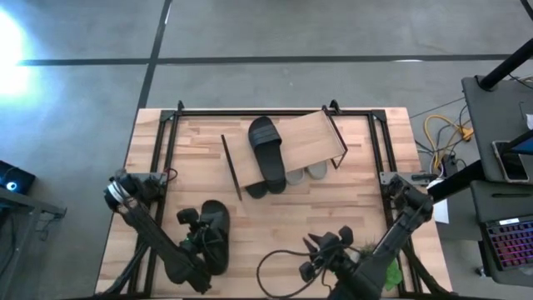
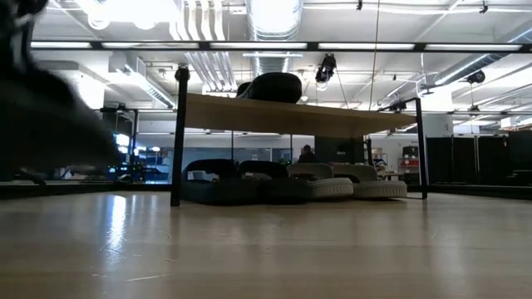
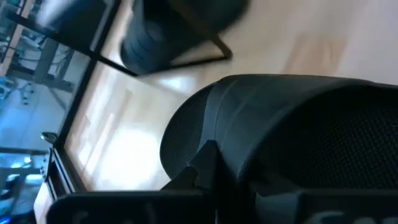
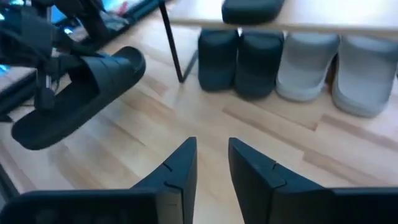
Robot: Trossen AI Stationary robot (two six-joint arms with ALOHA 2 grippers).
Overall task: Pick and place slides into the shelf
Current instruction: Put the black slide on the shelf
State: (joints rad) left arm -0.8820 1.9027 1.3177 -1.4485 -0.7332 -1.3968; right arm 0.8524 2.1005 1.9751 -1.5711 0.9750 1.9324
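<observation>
A black slide is held clear of the table by the left gripper, near the table's front-left part — well apart from the shelf. The fingers are pinched on the slide; in the left wrist view the wide strap fills the frame just beyond them, which suggests the strap is what is gripped. In the right wrist view the slide hangs tilted, one end higher than the other, so a strap hold is judged to leave the sole free to be set down flat.

The held slide is matte black, with a thick sole and ribbed lines across its broad strap. Another black slide lies on the shelf's plank top. Under the plank, four more are lined up side by side: two dark slides nearer the black leg, then two grey slides. With the lower row apparently full, the plank top is judged to be the held slide's place, beside its mate.

The right gripper is moving at the table's front-right, pointed toward the shelf, its fingers slightly parted with nothing between them — seemingly kept out of the left arm's path.
</observation>
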